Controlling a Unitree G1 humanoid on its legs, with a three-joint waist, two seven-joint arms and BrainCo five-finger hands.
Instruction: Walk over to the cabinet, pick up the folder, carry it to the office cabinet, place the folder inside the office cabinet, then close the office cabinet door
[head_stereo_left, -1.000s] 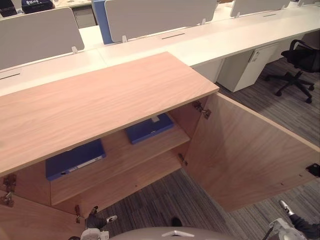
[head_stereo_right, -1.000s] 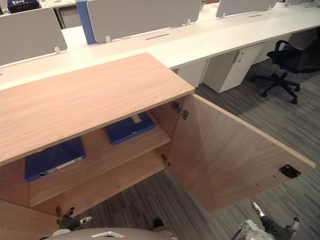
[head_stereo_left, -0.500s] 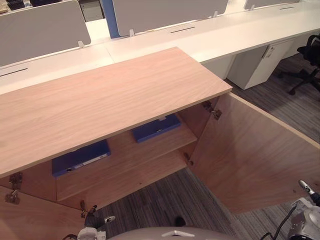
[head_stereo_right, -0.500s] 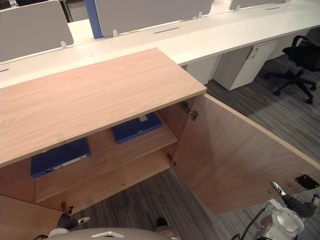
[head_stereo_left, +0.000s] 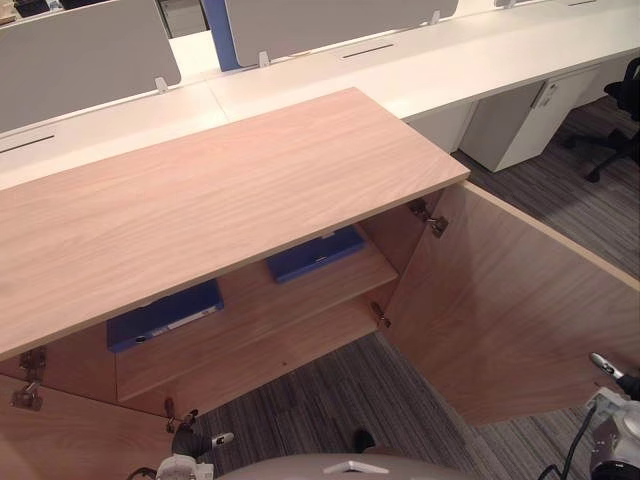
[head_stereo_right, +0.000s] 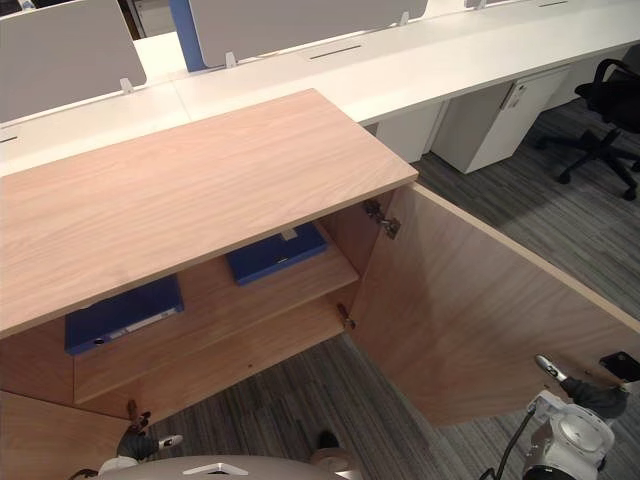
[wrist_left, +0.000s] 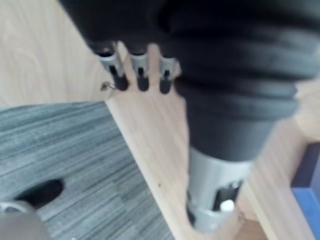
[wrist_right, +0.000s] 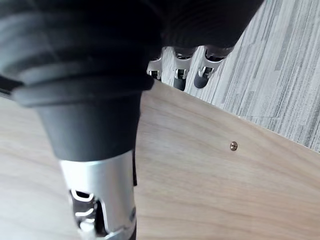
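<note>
Grey striped carpet (head_stereo_left: 330, 400) is seen nearest, with the left hand (head_stereo_left: 190, 441) held low above it, beside the cabinet's (head_stereo_left: 220, 190) open left door (head_stereo_left: 50, 445). Its fingers (wrist_left: 142, 80) are loosely extended and nothing is gripped. The right hand (head_stereo_right: 572, 386) is held just beside the outer edge of the right door (head_stereo_left: 500, 310), which is swung wide open. Its fingers (wrist_right: 178, 80) are likewise uncurled and empty, and whether the wood is touched cannot be told. Inside the wooden cabinet, two blue folders are laid flat on the upper shelf (head_stereo_left: 250, 320), the left folder (head_stereo_left: 165, 315) and the right folder (head_stereo_left: 318, 253) well apart. Beyond the cabinet, white desks (head_stereo_left: 420, 75) are lined with grey dividers (head_stereo_left: 80, 50). A white drawer unit (head_stereo_left: 520, 125) is tucked beneath one desk, and a black office chair (head_stereo_right: 605, 100) is parked on the carpet at far right.
</note>
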